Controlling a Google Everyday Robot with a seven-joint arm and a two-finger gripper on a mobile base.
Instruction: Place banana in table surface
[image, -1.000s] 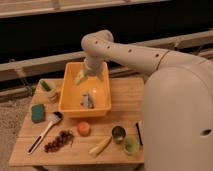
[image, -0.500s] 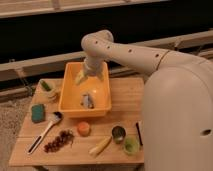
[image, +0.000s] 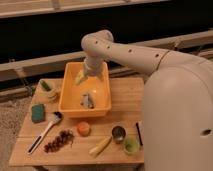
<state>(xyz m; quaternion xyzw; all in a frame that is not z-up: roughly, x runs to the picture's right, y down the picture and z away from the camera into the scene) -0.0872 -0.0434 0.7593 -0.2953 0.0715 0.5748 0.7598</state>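
Banana (image: 100, 146), curved and pale, lies on wooden planks (image: 126, 94); hand (image: 87, 76) seemingly released above bin (image: 66, 107).

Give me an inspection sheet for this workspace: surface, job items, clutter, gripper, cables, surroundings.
Surface: wooden plank table, level, with most items along its front and left.
Job's things: banana lies flat on the table near the front edge, between the orange cup and the metal cup, far from the gripper.
Clutter: yellow-orange bin holding a grey object; green sponge; white-handled spoon; dark grape bunch; green cup.
Gripper: gripper open, pointing down into the bin, nothing clearly held.
Cables: nothing seen.
Surroundings: dark wall with pale rails behind; floor visible at left.
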